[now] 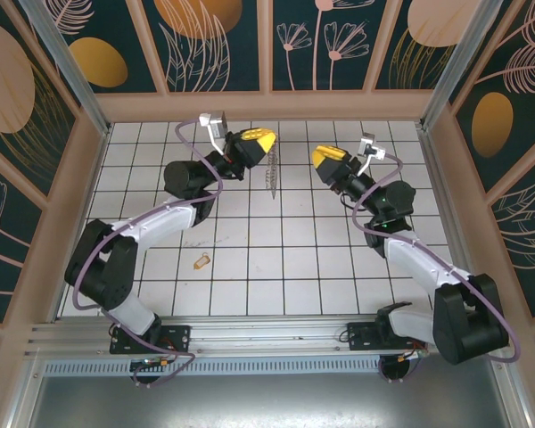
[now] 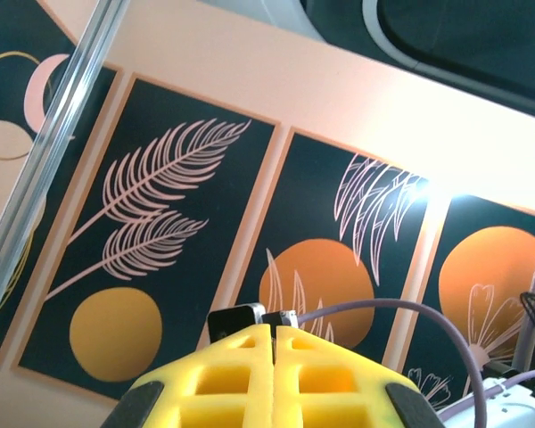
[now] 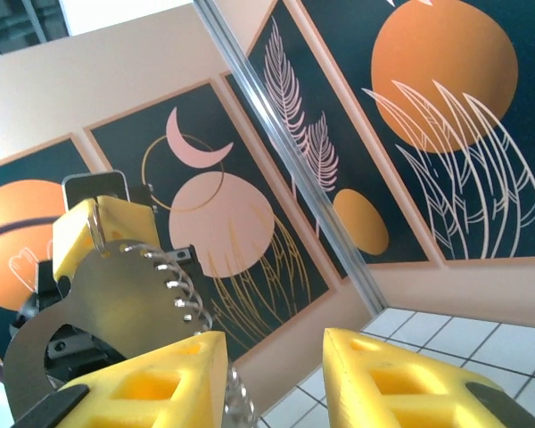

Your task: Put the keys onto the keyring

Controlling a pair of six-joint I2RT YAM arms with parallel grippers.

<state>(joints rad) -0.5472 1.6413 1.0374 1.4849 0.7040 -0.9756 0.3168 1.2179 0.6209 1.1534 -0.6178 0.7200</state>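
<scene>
Item: strainer, key and two pincers on a tiled table.
Thin oval grey-brown metal strainer [image 1: 270, 178] hangs beneath the tips of the left pincer [image 1: 271, 143], between it and the right pincer [image 1: 317, 159]. Tiny tan-gold metal key [image 1: 201, 260] lies on the white tiled table [image 1: 303, 267], well apart from both pincers, left of the left pincer and nearer the arm bases.

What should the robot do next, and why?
Probably bring the right tool, which is open and empty, toward the strainer, to take hold of it. The left tool is shut on the strainer, held up in the air, so the right tool can take it there.
</scene>
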